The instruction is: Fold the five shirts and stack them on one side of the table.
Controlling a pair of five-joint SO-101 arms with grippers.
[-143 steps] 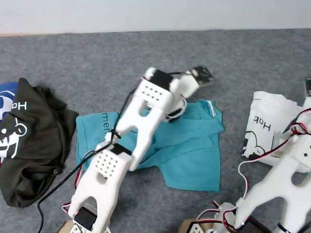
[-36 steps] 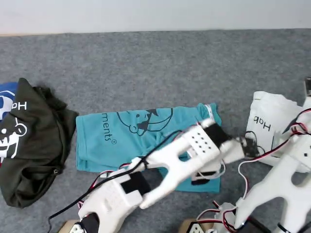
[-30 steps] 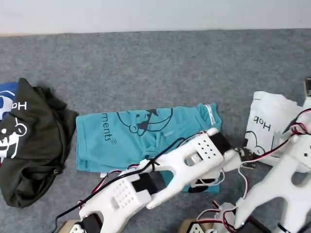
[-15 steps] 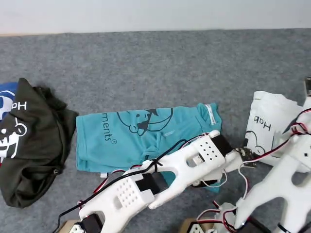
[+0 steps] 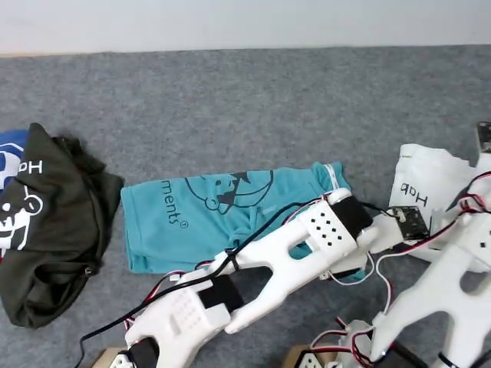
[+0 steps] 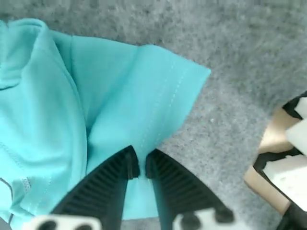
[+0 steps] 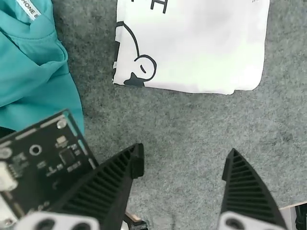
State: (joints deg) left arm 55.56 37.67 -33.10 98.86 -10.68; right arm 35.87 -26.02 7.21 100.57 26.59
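— Where is the teal shirt?
— The teal shirt (image 5: 192, 230) lies folded over at the centre of the grey counter (image 5: 230, 100). The left claw (image 6: 140, 163) is clenched on its fabric near one edge.
— And the right claw?
— The right claw (image 7: 186, 149) is spread wide above the counter, just beside the white shirt (image 7: 192, 43). A dark shirt (image 5: 54, 222) is heaped at the left edge.

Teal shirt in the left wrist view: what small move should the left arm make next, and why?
Probably lift slightly and draw the pinched edge over the teal printed T-shirt. The left gripper looks shut on its flap, and the rest lies flat on the grey carpet.
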